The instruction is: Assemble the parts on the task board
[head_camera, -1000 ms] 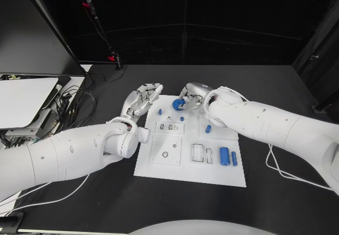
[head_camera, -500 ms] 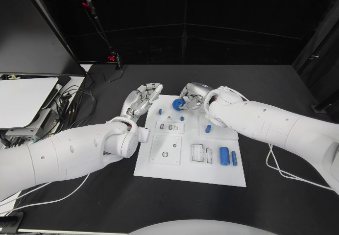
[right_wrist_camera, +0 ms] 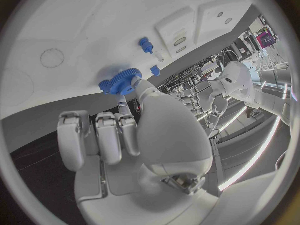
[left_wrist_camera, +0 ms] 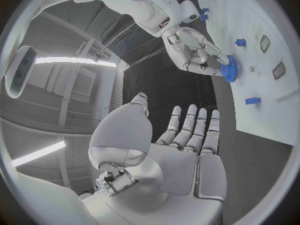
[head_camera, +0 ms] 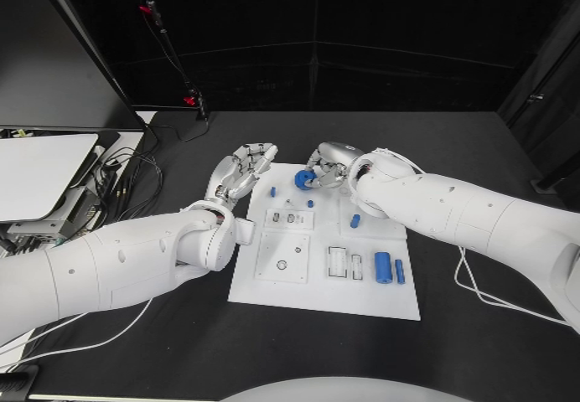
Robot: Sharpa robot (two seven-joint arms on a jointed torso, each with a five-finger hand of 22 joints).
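left hand [head_camera: 243, 170]: off the board's far-left corner, over the black table [head_camera: 484, 167]. Fingers straight and slightly apart, nothing in them; the left wrist view shows the flat palm [left_wrist_camera: 187, 160].
task board [head_camera: 290, 289]: white plate, mid-table, long side running near to far.
left column of board: small blue peg [head_camera: 273, 191] at the far end, then a raised plate with two slots [head_camera: 289, 218], then a nearer plate with a round hole [head_camera: 282, 265].
gear [head_camera: 306, 178]: blue, toothed, at the board's far edge. Right wrist view shows it low over the white surface [right_wrist_camera: 120, 82]; contact with the board can't be confirmed.
right hand [head_camera: 334, 164]: at the far edge of the board, fingers curled in, fingertips pinching the gear.
blue pin [head_camera: 311, 203]: on the board just near of the gear.
short blue part [head_camera: 355, 221]: centre-right of the board, beside the right forearm.
slotted frame [head_camera: 347, 262]: near-centre, two long openings.
large blue cylinder [head_camera: 385, 267]: lying flat, right of the frame.
thin blue bar [head_camera: 400, 270]: just right of the cylinder, by the board's right edge.
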